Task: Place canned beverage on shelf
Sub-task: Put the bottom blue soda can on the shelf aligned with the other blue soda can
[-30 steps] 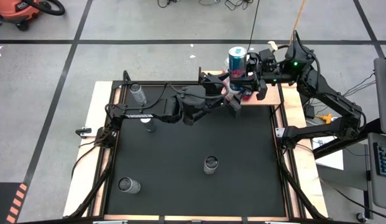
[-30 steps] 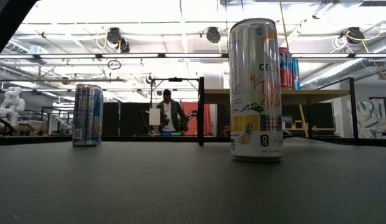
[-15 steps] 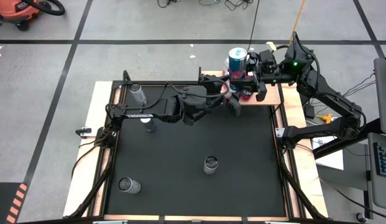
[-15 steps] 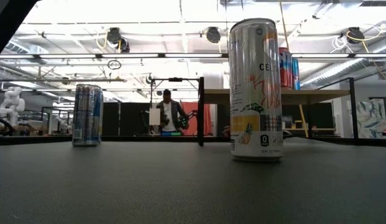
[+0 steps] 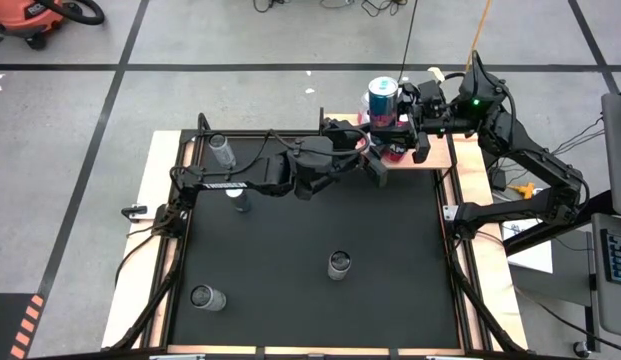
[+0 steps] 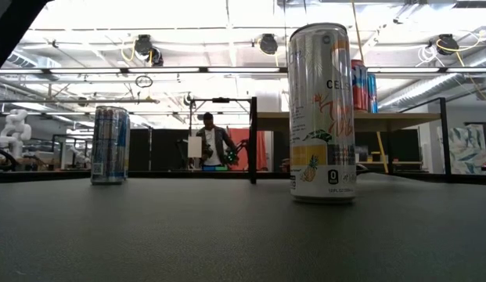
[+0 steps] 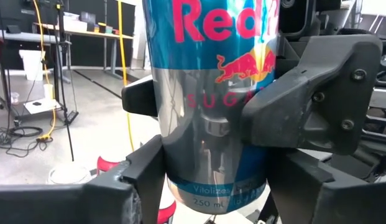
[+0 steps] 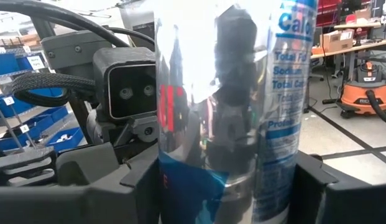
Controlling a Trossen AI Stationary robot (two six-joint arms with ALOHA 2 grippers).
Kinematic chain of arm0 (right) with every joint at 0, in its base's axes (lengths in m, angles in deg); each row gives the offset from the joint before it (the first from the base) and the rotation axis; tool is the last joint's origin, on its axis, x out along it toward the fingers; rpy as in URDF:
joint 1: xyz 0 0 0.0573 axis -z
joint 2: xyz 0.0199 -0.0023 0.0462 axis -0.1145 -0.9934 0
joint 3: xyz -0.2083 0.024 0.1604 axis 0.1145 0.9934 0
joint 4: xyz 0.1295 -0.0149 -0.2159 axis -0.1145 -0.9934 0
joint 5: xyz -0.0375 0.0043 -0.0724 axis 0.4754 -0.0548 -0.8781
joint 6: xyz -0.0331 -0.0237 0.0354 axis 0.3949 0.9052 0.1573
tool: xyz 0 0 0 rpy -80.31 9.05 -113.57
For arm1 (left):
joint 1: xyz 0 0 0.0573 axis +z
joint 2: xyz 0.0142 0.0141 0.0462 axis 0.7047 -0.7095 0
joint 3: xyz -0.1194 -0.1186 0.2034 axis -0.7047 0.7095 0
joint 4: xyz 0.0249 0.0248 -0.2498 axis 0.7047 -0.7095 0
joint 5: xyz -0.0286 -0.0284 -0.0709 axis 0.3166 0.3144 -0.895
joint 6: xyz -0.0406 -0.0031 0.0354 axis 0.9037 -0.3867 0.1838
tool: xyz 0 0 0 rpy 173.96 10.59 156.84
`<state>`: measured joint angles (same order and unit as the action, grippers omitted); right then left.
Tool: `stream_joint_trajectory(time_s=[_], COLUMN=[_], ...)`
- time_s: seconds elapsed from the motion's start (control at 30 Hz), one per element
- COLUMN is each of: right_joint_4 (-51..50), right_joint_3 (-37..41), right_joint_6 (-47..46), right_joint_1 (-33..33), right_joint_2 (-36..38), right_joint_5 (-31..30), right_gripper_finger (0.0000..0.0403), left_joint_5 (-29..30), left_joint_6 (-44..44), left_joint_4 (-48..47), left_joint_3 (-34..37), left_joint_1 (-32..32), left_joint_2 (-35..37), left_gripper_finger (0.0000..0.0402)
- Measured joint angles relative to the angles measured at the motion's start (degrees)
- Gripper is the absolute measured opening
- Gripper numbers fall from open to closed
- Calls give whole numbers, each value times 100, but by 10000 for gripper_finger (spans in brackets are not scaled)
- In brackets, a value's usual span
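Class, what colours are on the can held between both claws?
Blue and silver with red lettering; left wrist view shows it best.

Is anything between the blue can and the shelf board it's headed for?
Yes, red cans below it: the blue can stands upright over the shelf already, between the right gripper's fingers, with the left gripper at it from the opposite side.

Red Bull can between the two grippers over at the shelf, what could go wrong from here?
1. The right gripper clamps the Red Bull can while the left gripper sits at the same can; if both pull, it may twist or slip.
2. The can is tall and slim, so a sideways retreat could tip it at the shelf.
3. The arms crowd together there and might collide.
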<state>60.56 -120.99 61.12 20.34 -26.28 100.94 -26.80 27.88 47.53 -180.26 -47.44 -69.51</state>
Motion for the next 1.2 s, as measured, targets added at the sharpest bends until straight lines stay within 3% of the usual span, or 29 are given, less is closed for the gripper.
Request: stream_joint_trajectory(time_s=[0.77,1.2], right_joint_4=[-28,-100], right_joint_3=[2,-151], right_joint_6=[-598,-176], right_joint_1=[-2,-2], right_joint_2=[266,523], right_joint_5=[4,-184], right_gripper_finger=[310,316], left_joint_5=[-170,-186], left_joint_6=[-466,-557], left_joint_4=[51,-434], left_joint_3=[0,-11], left_joint_1=[0,0], left_joint_2=[4,28], left_gripper_finger=[217,217])
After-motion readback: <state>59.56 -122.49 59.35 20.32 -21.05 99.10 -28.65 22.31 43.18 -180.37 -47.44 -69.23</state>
